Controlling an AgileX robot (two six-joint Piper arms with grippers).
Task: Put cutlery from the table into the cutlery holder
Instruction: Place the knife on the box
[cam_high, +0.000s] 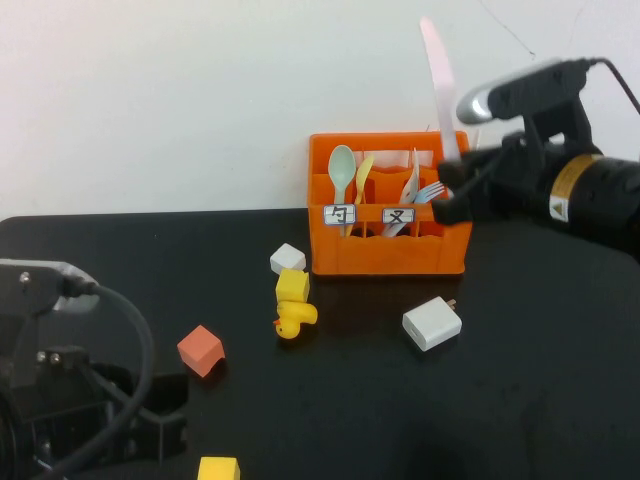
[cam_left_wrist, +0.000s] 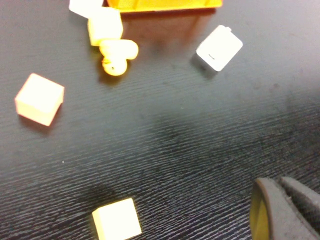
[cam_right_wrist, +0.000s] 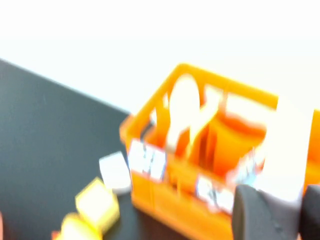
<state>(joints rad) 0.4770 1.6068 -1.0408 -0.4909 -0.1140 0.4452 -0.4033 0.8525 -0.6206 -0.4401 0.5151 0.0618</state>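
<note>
Right gripper (cam_high: 452, 188), fingers clamped low on the upright white knife (cam_high: 439, 85) above the orange holder (cam_high: 390, 240)'s right end; light, stiff, slick plastic, likely pivots; left gripper (cam_left_wrist: 285, 210) parked well apart, fingers together.

Bright even light; right wrist view heavily motion-blurred.

Both arms are matte black. The right arm (cam_high: 590, 195) carries a yellow band with a small warning label, a silver-grey cap and a thin black cable. The left arm (cam_high: 50, 380) has a grey housing, screw heads and a thick looping black cable (cam_high: 125, 370). The left claw (cam_left_wrist: 282, 210) has dark grey fingers.
</note>
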